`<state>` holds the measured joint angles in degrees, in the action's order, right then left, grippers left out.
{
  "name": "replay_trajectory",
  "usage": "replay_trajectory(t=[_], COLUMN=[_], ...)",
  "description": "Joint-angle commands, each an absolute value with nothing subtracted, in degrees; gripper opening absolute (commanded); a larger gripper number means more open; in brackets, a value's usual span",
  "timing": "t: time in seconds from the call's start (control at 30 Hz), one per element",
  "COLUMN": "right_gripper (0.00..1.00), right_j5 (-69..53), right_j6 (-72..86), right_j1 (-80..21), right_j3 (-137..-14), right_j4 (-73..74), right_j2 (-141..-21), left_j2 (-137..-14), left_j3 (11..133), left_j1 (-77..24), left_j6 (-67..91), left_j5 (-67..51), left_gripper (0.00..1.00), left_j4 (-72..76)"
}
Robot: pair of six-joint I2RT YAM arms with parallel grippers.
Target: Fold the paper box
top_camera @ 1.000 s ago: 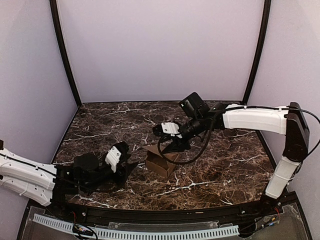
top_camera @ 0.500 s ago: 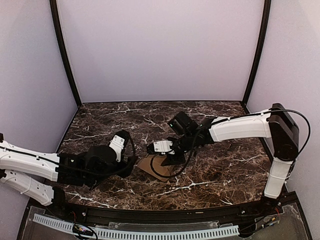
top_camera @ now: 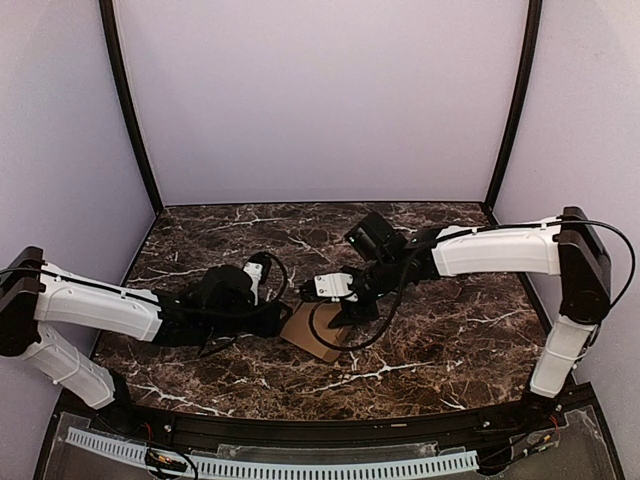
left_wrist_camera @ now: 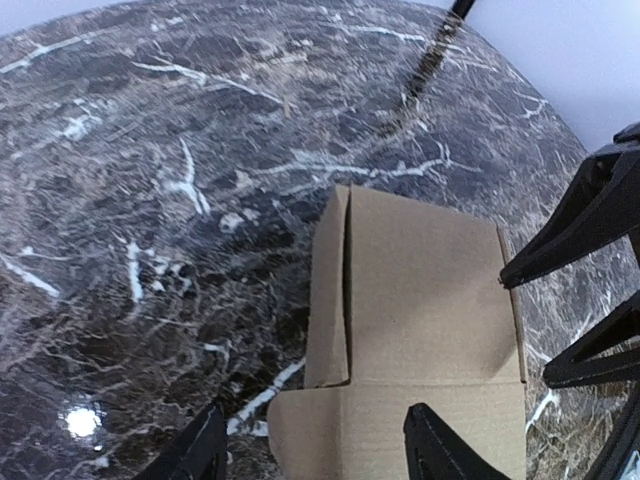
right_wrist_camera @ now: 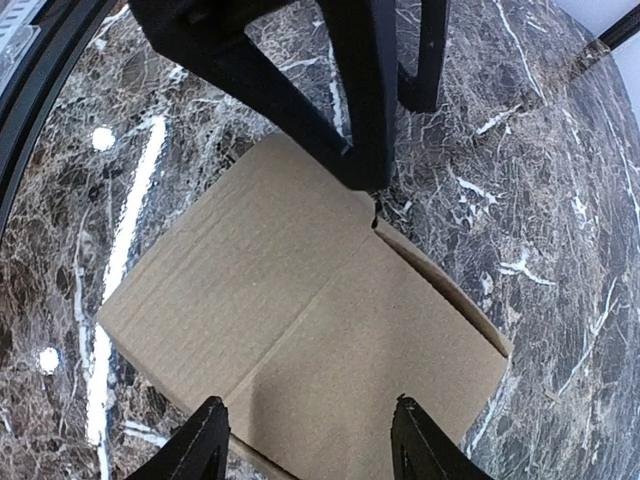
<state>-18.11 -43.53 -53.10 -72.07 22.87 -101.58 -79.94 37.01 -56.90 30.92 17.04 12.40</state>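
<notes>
Top view, paper box: the paper box (top_camera: 312,335) is plain brown cardboard lying low and flattened on the tabletop (top_camera: 450,340), near the middle and slightly towards the near edge.
Top view, tabletop: glossy dark marble pattern with white veins, enclosed by smooth pale walls (top_camera: 320,100).
Top view, left gripper: the left gripper (top_camera: 272,308) reaches in from the left and sits just beside the box's left edge.
Top view, right gripper: the right gripper (top_camera: 338,318) comes from the right and sits over the box's far edge.
Left wrist view, box surface: matte cardboard with faint ribbing, a broad rectangular panel, a narrow side strip split off by a dark slit, and a crease crossing to a lower flap.
Left wrist view, left gripper state: its black tapered fingers (left_wrist_camera: 432,448) stand spread apart over the lower flap and clamp nothing.
Left wrist view, other arm: thin black angular fingers (left_wrist_camera: 575,220) of the right gripper sit at the box's right edge.
Right wrist view, box surface: a flat panel with a crossing crease and a slightly raised lip along its right side.
Right wrist view, right gripper state: its fingers (right_wrist_camera: 203,442) are set wide over the cardboard and hold nothing.
Right wrist view, opposite fingers: the left gripper's black wedge-shaped tips (right_wrist_camera: 365,90) meet the far edge of the box.
</notes>
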Motion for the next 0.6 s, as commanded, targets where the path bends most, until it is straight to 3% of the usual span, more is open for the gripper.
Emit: replay_trajectory(t=[0.0,0.1,0.33,0.57], right_gripper=[0.56,0.58,0.58,0.58], right_j5=[-21.25,-19.87,-18.86,-17.79], right_j6=[-49.75,-52.05,-51.99,-52.48], right_j1=[-52.51,-52.47,-52.47,-52.34], right_j3=[-70.84,-70.07,-70.17,-69.48], right_j4=[27.69,28.39,28.83,28.79], right_j2=[-99.37,-99.34,-101.82,-102.51], left_j2=[-83.42,-86.32,-92.06,-91.16], left_j3=[37.63,39.14,40.93,42.15], left_j1=[-55.06,-54.87,-54.31,-53.7], left_j6=[32.14,31.52,33.87,36.0], left_j5=[0.99,-4.72,-9.99,-10.63], left_gripper=[0.61,0.6,0.45,0.44], left_j4=[13.5,12.81,14.52,12.05])
